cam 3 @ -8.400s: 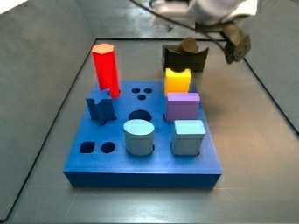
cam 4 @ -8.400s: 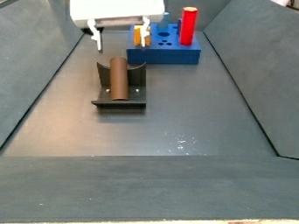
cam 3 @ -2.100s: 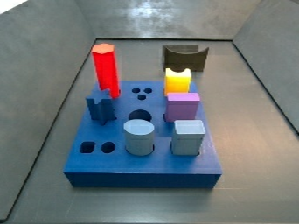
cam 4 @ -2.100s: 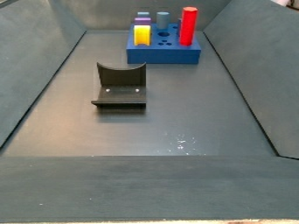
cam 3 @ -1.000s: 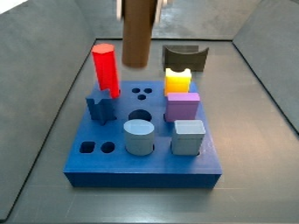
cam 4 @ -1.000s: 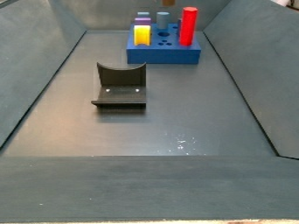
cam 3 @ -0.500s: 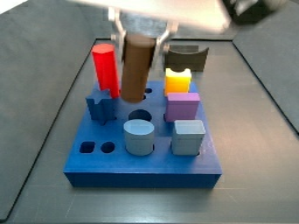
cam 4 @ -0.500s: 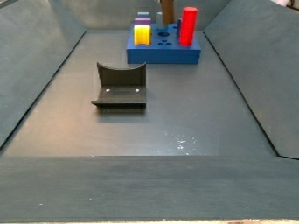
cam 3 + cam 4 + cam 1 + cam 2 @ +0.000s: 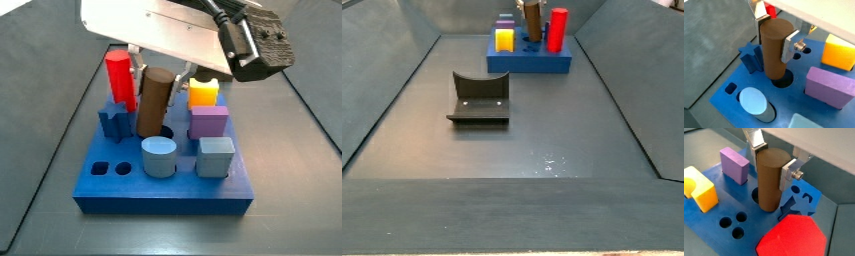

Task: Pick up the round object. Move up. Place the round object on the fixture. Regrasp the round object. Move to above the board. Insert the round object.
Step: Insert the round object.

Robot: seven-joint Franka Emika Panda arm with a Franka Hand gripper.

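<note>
Matt brown round object point(image 9: 775, 49); silver metal pincer point(image 9: 775, 31) fingers.

The gripper point(image 9: 774, 31) is held over the far half of the board point(image 9: 120, 195), pointing down. Its two silver fingers point(image 9: 791, 170) are closed against opposite sides of the round object point(image 9: 769, 178), seen in both wrist views. The white wrist housing is tilted slightly.

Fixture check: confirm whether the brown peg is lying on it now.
No. The fixture is bare; the gripper holds the round object upright over the board.
</note>
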